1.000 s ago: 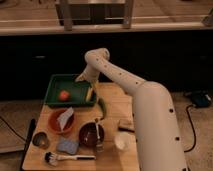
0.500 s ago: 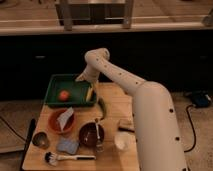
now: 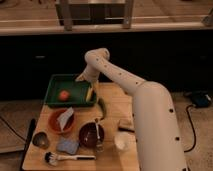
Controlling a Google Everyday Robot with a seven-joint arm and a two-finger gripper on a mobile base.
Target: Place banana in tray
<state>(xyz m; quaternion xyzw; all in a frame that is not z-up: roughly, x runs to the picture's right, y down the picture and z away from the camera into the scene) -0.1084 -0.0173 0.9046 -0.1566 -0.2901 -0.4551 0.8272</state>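
Camera view: a wooden bench carries everything. The tray sits at its far left corner, long side along the far edge. The banana lies inside the tray, along the right rim, running from far to near. A round red-orange fruit is also in the tray, left of the banana and apart from it.

The white arm reaches from the right across the far edge of the bench. Its gripper hangs over the far right part of the tray, just beyond the banana's far end. I cannot tell whether the gripper is spread or pressed together, nor whether it touches the banana.

Just outside the tray's near right corner, a dark green vegetable lies on the bare wood. Near the left edge, in front of the tray, stands an orange bowl with something white in it. A dark red bowl stands to its right, near the middle of the near edge, with a utensil in it. A white cup is right of that bowl. At the near left corner are a metal cup, a blue sponge and a brush along the near edge.
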